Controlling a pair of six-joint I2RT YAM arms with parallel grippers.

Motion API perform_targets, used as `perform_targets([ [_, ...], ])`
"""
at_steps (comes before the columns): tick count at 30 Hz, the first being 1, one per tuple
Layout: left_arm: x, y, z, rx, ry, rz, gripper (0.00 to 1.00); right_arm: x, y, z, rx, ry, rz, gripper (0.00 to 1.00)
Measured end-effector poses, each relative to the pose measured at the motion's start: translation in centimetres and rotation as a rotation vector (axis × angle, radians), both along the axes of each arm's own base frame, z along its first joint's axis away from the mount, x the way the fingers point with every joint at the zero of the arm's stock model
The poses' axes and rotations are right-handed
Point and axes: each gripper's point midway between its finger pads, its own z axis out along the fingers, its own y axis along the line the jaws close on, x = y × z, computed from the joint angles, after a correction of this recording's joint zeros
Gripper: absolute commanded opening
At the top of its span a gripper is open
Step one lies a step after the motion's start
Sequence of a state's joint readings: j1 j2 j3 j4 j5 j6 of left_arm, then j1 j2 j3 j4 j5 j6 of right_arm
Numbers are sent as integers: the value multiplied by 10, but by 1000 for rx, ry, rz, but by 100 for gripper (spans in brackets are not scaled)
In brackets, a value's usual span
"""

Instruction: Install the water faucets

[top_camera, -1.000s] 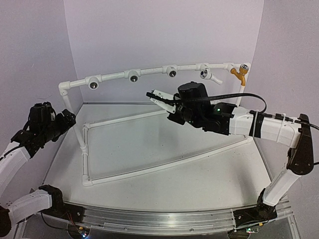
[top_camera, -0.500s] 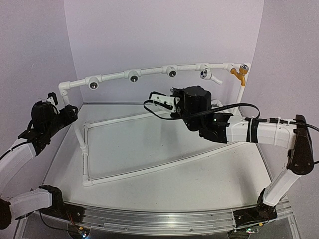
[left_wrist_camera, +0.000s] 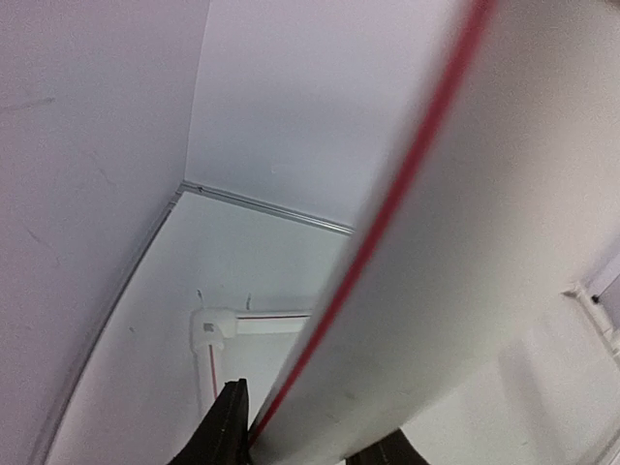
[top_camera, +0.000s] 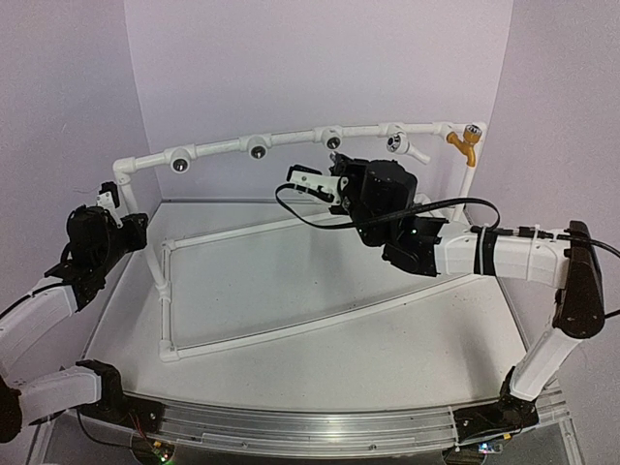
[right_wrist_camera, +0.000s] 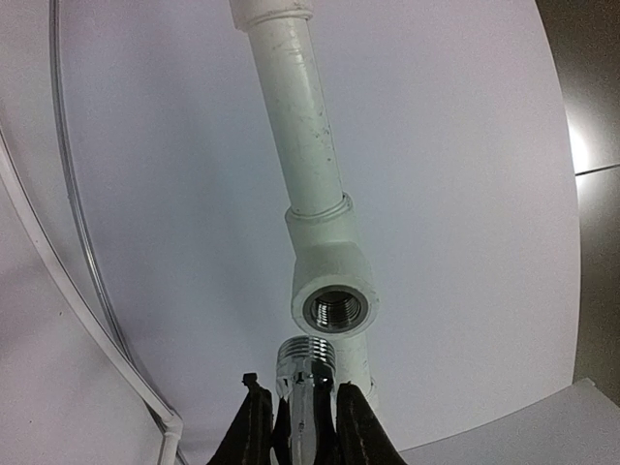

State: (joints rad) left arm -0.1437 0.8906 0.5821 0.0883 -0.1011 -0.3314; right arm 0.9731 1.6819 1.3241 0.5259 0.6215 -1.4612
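A silver-grey metal faucet (right_wrist_camera: 307,360) is held in my right gripper (right_wrist_camera: 302,402), which is shut on it. Its threaded end points at the threaded hole of a white tee fitting (right_wrist_camera: 334,310) just beyond, not touching. From above, the right gripper (top_camera: 312,182) hangs below the middle tee (top_camera: 332,139) on the top rail. A white faucet (top_camera: 409,148) and an orange-yellow faucet (top_camera: 465,143) sit in the rail's right end. My left gripper (top_camera: 124,207) is shut on the left upright of the white pipe frame (left_wrist_camera: 465,242), a finger (left_wrist_camera: 228,426) on either side.
The pipe frame (top_camera: 291,136) has two more tees with dark holes (top_camera: 180,165) (top_camera: 258,151) on its top rail. Its base rectangle (top_camera: 320,325) lies on the white table. Lilac walls close in the back and both sides.
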Motion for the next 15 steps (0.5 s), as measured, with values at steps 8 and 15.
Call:
perform_targets([
  [8,0,2,-1,117,-28,-11,0,12,4,-2,-1,3,-8,0],
  [15,0,2,-1,120,-44,-11,0,14,3,7,14,-11,-13,0],
])
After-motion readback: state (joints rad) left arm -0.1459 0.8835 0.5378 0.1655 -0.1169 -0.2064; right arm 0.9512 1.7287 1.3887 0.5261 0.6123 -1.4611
